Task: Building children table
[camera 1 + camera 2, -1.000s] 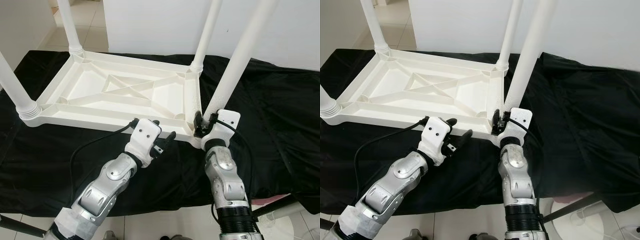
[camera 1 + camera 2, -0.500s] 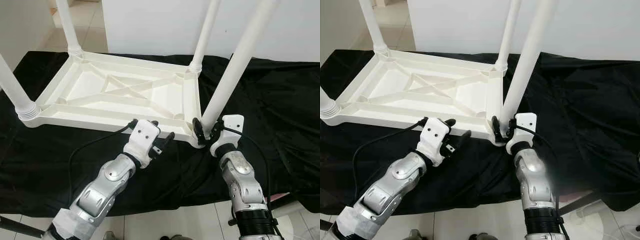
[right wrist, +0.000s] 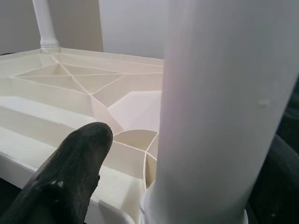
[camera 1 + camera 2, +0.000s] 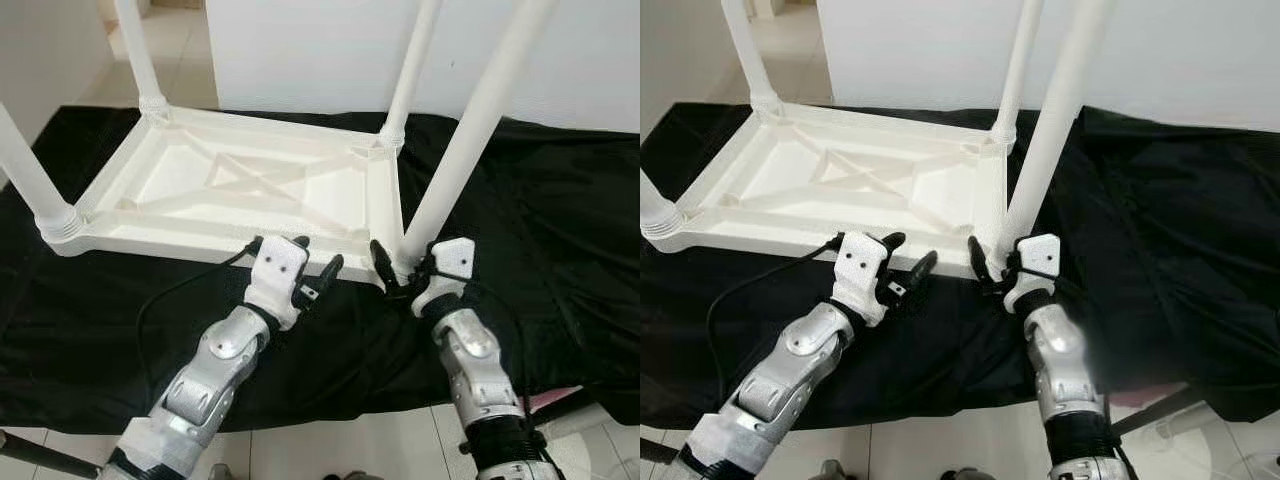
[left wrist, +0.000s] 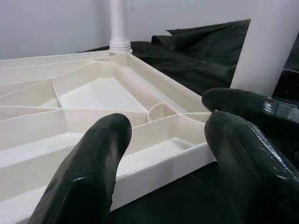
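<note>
Black fingers of the right tool (image 4: 400,272) stand spread around the foot of the near leg (image 4: 470,125), one finger (image 3: 70,175) on the frame side and the other behind the pole; they straddle it loosely rather than pinch it. Just beside that leg's socket, the left tool (image 4: 312,262) hangs parted too, its fingertips (image 5: 86,172) hovering over the near rim of the upturned table frame (image 4: 240,190) and holding nothing.

White moulded plastic makes up the whole piece: it lies underside up on a black cloth (image 4: 560,220), with four legs rising from its corners. Measured from the near leg, the neighbouring one (image 4: 405,85) is at the far corner of the same short side, and two others (image 4: 30,170) are across the frame.

Such plastic is likely light, stiff and slick, so the pole may slip or lean; low at its base, near the socket, seems the surest hold. Ribbed pockets in the underside sit empty.
</note>
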`<state>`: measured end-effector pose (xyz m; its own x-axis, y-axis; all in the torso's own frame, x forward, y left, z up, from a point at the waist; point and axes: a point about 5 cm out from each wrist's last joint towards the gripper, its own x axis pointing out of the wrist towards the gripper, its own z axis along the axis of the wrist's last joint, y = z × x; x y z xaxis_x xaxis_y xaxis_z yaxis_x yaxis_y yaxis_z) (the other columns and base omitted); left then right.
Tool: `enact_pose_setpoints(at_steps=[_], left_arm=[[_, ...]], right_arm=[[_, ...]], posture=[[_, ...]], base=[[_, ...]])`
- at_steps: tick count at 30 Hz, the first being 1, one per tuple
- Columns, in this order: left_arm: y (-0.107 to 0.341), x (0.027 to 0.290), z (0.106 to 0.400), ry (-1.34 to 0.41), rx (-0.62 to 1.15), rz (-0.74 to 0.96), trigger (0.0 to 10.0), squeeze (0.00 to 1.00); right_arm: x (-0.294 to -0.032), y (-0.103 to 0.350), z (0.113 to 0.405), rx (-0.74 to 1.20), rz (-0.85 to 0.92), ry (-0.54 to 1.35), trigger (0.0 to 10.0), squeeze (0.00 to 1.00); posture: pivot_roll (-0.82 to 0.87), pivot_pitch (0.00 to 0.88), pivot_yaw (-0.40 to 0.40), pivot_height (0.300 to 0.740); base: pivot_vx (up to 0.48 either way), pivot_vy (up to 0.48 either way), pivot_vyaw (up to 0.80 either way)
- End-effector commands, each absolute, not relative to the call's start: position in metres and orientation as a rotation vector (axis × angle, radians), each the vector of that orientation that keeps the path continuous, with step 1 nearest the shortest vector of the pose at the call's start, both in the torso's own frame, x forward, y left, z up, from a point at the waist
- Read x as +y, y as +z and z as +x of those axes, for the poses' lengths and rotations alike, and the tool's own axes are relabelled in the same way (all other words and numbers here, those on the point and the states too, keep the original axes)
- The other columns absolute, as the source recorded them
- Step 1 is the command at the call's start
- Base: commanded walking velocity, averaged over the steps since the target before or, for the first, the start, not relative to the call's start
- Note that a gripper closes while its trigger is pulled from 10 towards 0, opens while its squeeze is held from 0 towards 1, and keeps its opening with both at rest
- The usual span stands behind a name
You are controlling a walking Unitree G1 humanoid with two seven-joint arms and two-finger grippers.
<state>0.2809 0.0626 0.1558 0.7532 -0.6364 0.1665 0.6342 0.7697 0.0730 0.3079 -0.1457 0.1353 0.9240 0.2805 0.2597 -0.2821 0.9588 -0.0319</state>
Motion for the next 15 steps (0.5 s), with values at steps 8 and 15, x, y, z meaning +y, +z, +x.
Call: enact_pose_setpoints(at_steps=[8, 15], left_arm=[[0.156, 0.068, 0.283, -0.632, -0.31, -0.095, 10.0, 0.0], [0.15, 0.075, 0.288, -0.59, -0.326, -0.119, 10.0, 0.0]], right_arm=[[-0.147, 0.135, 0.305, -0.352, 0.051, 0.25, 10.0, 0.0], [-0.147, 0.126, 0.304, -0.353, 0.061, 0.227, 10.0, 0.0]], posture=[[-0.03, 0.07, -0.022, 0.74], [-0.04, 0.072, -0.025, 0.74]], base=[[0.0, 0.0, 0.0], [0.0, 0.0, 0.0]])
